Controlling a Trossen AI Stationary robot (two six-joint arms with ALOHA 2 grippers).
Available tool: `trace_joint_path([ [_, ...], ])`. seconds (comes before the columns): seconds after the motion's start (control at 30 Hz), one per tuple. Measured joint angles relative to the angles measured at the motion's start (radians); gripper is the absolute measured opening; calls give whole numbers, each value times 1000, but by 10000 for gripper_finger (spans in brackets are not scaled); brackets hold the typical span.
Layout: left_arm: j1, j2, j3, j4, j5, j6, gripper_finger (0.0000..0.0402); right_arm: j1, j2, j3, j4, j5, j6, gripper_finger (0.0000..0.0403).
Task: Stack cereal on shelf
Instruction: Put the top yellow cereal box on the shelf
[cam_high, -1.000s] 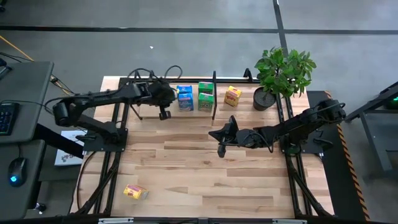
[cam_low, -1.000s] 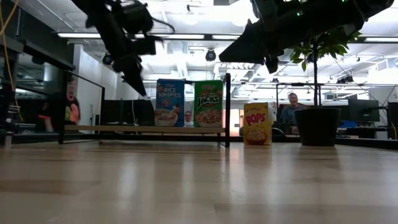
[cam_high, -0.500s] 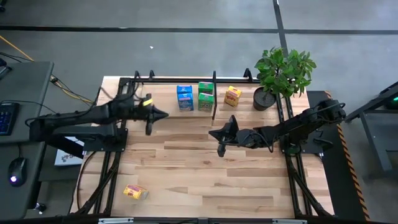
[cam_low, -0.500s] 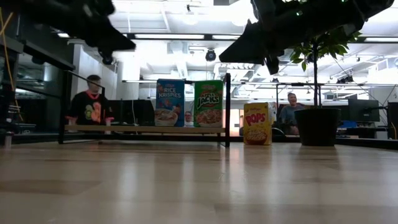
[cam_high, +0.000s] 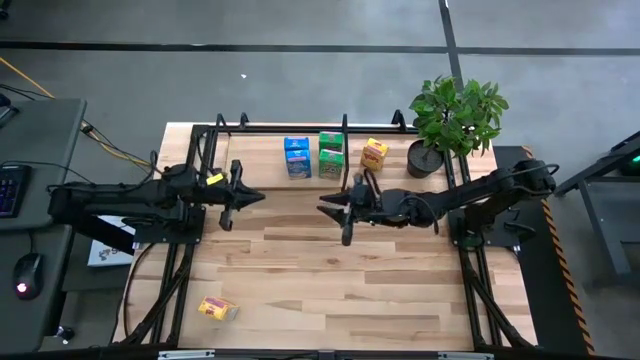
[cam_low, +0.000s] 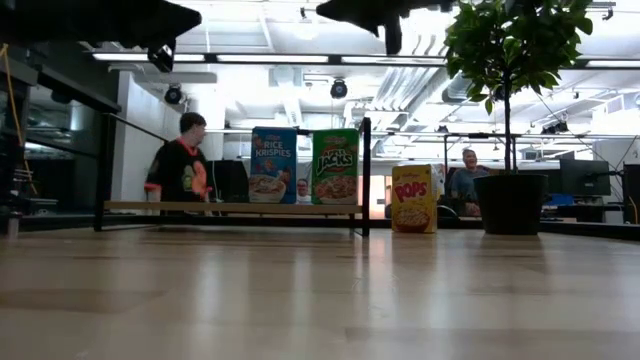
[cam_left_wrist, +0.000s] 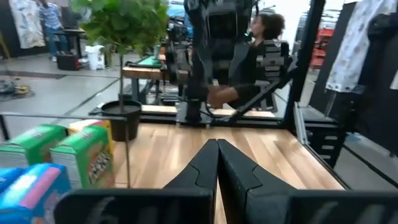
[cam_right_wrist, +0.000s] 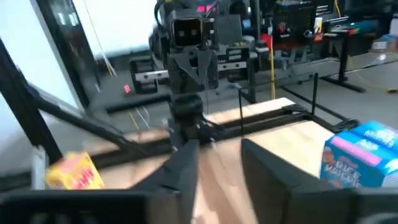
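Cereal (cam_high: 298, 157) on shelf (cam_high: 262, 154), right end effector (cam_high: 334, 208) nearby, empty

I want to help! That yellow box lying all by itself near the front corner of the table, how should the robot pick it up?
The yellow box lies flat on the table, nothing beside it. Probably best from straight above, fingers closing across its two long edges, its narrower span. The left gripper is nearer.
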Motion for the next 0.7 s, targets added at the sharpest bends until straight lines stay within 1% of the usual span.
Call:
trace_joint_path([
  [0.07,-15,0,-20,13,-1,0,0,9,0,77,-144,50,-37,151],
  [0.17,-33,0,-42,20,-7,-1,0,14,0,184,-389,166,-44,207],
  [0.27,-50,0,-66,34,-39,-10,0,13,0,260,-570,292,34,244],
  [0.37,-65,0,-88,60,-89,-25,0,13,0,285,-688,397,152,258],
  [0.47,-79,1,-96,65,-129,-33,0,13,1,281,-806,448,278,260],
  [0.6,-97,0,-97,68,-137,-50,0,13,1,281,-1041,503,498,261],
  [0.7,-110,0,-97,74,-137,-51,0,13,2,281,-1223,566,682,261],
])
